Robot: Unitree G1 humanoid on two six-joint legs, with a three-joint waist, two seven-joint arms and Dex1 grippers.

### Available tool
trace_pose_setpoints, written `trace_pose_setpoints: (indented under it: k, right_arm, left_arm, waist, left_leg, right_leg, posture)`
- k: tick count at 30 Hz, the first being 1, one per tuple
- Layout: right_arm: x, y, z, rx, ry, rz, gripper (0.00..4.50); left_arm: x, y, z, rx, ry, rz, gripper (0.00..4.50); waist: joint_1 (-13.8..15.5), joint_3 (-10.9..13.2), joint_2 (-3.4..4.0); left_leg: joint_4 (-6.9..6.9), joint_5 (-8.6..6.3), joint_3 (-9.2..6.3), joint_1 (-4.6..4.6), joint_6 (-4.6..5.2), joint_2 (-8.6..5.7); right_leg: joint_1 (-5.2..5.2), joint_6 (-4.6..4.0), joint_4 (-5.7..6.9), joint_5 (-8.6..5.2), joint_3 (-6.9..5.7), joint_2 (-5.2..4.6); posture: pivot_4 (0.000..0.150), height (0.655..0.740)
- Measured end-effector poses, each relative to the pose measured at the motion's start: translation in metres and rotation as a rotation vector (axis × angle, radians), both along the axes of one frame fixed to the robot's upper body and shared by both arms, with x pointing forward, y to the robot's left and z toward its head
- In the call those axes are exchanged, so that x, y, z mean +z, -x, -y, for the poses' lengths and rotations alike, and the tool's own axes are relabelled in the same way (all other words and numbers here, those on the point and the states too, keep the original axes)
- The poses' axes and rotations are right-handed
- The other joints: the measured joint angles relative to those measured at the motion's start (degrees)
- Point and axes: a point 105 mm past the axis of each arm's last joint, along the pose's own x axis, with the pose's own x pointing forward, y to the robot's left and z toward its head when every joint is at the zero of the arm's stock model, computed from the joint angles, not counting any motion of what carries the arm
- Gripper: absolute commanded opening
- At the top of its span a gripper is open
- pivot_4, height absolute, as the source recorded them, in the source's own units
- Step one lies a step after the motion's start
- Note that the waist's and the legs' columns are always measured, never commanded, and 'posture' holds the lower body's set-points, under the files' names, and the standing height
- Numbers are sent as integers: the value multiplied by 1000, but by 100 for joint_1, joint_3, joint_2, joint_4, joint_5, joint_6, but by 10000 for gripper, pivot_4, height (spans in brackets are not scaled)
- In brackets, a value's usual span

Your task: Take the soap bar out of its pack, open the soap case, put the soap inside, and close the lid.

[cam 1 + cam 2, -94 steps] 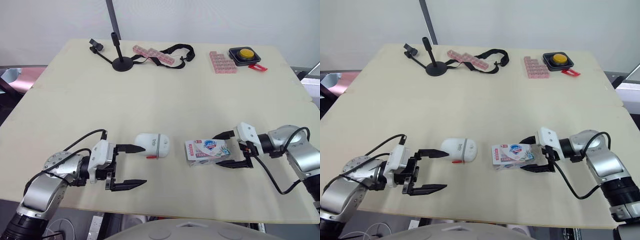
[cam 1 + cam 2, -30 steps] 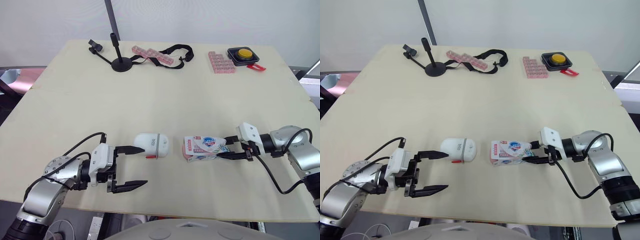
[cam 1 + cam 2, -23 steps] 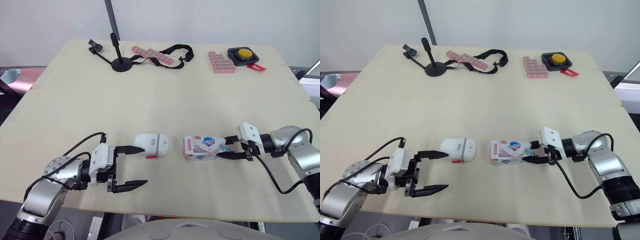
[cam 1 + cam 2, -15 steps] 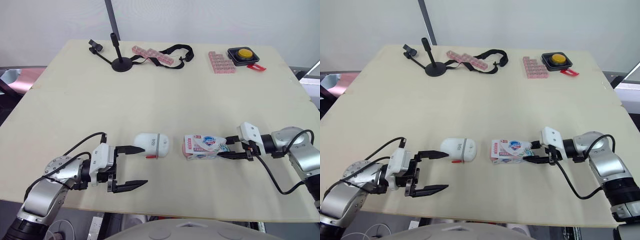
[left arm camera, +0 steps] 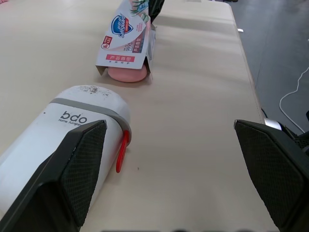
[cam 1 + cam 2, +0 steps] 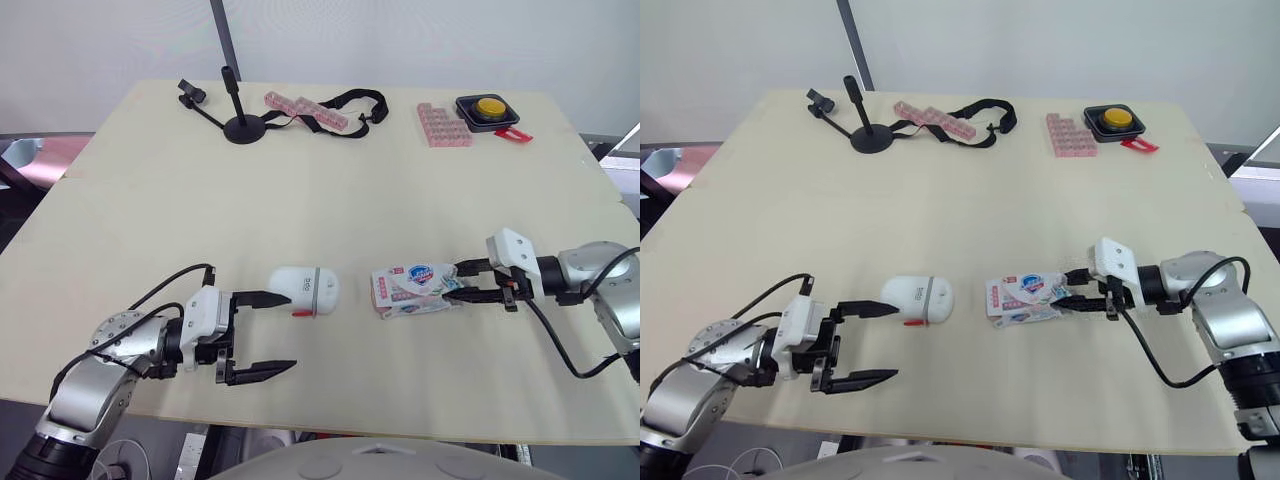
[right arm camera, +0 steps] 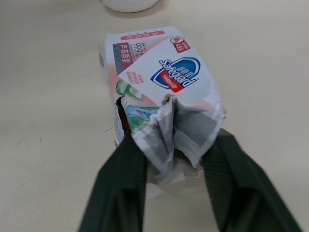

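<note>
The right pincer [image 6: 462, 283] is holding the crumpled right end of the soap pack [image 6: 412, 290], and its two fingers are standing narrow and pinching the paper between them. The pack is lying on the tabletop [image 6: 330, 190] in the near middle, to the right of the white soap case [image 6: 305, 289], near it but apart. At the left, open end of the pack the pink soap bar [image 5: 126, 74] is showing a little and touching the tabletop; I am judging that most of it is inside the pack. The left pincer [image 6: 290, 331] is standing wide and holding nothing, with its far finger just beside the left end of the case. The case is lying on its side and its lid is looking shut.

Several things are looking risky to me. The grip is only on thin crumpled paper, so the paper may be tearing or slipping out of the fingers when the pack is pulled or shaken. The bar may be sitting tight in the pack and travelling together with it, because nothing is holding the bar back. If it is coming free suddenly, the smooth bar may be sliding to the left against the case and pushing it towards the left pincer
</note>
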Motion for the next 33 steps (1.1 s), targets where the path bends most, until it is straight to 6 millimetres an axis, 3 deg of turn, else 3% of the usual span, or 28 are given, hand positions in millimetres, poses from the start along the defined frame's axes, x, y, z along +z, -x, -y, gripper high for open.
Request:
trace_pose_setpoints:
  k: [2, 12, 27, 31, 33]
  right_arm:
    - [-1, 0, 0, -1, 0, -3, 433]
    - [-1, 0, 0, -1, -2, 24, 433]
    - [26, -15, 4, 9, 38, 154, 433]
    - [24, -14, 20, -18, 75, 154, 433]
    - [23, -12, 38, -57, 96, 156, 433]
  left_arm:
    - [-1, 0, 0, 1, 0, -2, 45000]
    - [-2, 1, 0, 4, 1, -7, 45000]
    - [-5, 0, -1, 15, -10, -5, 45000]
    - [-5, 0, -1, 13, -10, -7, 45000]
    - [-5, 0, -1, 10, -10, -7, 45000]
  waist:
    - [1, -2, 3]
    - [-9, -11, 17]
    - [-3, -12, 19]
    - [5, -12, 19]
    - [16, -13, 19]
  left_leg:
    - [0, 0, 0, 0, 0, 0]
    - [0, 0, 0, 0, 0, 0]
    - [3, 0, 0, -1, 1, 0]
    - [4, 0, 0, -3, 1, -1]
    - [4, 0, 0, -6, 2, -1]
  right_leg:
    - [0, 0, 0, 0, 0, 0]
    - [0, 0, 0, 0, 1, -1]
    - [0, 0, 3, 0, 2, 0]
    - [0, 0, 1, 0, 4, -1]
    - [0, 0, -1, 0, 6, -3]
  posture:
    - [1500, 7385]
    - [1500, 7385]
    - [1500, 7385]
    - [1500, 7385]
    - [1500, 7385]
